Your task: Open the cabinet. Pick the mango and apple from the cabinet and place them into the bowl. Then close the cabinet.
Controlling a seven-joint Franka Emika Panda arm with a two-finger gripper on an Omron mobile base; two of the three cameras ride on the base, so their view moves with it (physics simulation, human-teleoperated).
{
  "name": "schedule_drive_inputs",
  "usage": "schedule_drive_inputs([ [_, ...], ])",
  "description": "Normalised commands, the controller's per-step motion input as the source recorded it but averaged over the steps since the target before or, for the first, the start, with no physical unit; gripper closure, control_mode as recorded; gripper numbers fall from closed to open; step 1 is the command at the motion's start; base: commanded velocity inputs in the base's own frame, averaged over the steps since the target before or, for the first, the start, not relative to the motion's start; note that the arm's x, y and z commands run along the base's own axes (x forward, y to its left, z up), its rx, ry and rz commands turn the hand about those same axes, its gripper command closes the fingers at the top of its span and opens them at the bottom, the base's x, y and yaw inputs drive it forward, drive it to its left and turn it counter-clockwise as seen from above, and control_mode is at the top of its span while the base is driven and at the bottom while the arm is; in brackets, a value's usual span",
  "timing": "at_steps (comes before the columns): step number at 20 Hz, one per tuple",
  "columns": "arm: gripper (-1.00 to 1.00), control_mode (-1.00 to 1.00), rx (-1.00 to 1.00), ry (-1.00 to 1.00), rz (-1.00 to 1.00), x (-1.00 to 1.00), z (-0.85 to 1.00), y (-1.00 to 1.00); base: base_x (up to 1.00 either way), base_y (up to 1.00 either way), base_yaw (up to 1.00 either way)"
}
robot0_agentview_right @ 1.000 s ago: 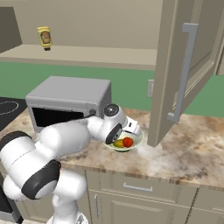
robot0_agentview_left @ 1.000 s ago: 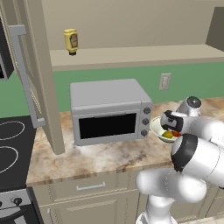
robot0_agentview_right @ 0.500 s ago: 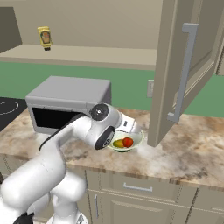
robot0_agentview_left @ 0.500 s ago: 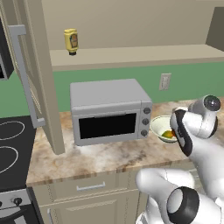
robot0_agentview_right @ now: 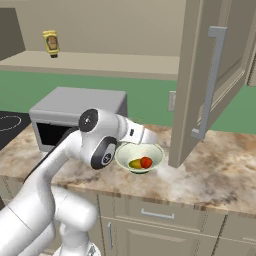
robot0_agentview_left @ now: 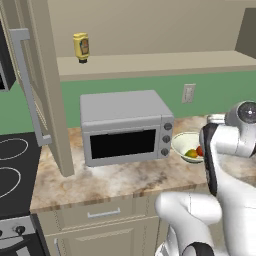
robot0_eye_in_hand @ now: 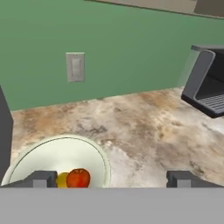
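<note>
Green-walled kitchen, marbled desk [robot0_agentview_right: 210, 175]. My claw [robot0_eye_in_hand: 111, 178]: fingers spread wide, nothing held, hanging just above the bowl [robot0_agentview_right: 125, 152]. Bowl: beside the microwave [robot0_agentview_left: 125, 125], holding apple [robot0_agentview_right: 146, 162] and mango [robot0_agentview_right: 134, 163] side by side, so I judge both fruit delivered. Cabinet [robot0_agentview_right: 212, 75]: doors swung open, handle within reach; closing remains. Squeeze bottle [robot0_agentview_left: 81, 46]: on the shelf, untouched.

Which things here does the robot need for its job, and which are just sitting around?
Needed:
- bowl
- apple, in the bowl
- mango, in the bowl
- cabinet, doors open

Just sitting around:
- microwave
- yellow bottle on the shelf
- stove
- wall outlet
</note>
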Motion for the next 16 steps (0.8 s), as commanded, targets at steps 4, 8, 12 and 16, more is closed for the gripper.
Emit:
schedule_drive_inputs([
  [4, -1.00, -1.00, -0.10, -0.08, -0.05, -0.76, 0.59, 0.00, 0.00, 0.00, 0.00],
  [8, -1.00, -1.00, -0.07, -0.12, -0.04, -0.86, 0.58, 0.00, 0.00, 0.00, 0.00],
  [12, -1.00, -1.00, -0.02, -0.19, -0.02, -0.88, 0.49, 0.00, 0.00, 0.00, 0.00],
  [16, -1.00, -1.00, 0.00, -0.02, 0.00, -0.03, 0.00, 0.00, 0.00, 0.00, 0.00],
])
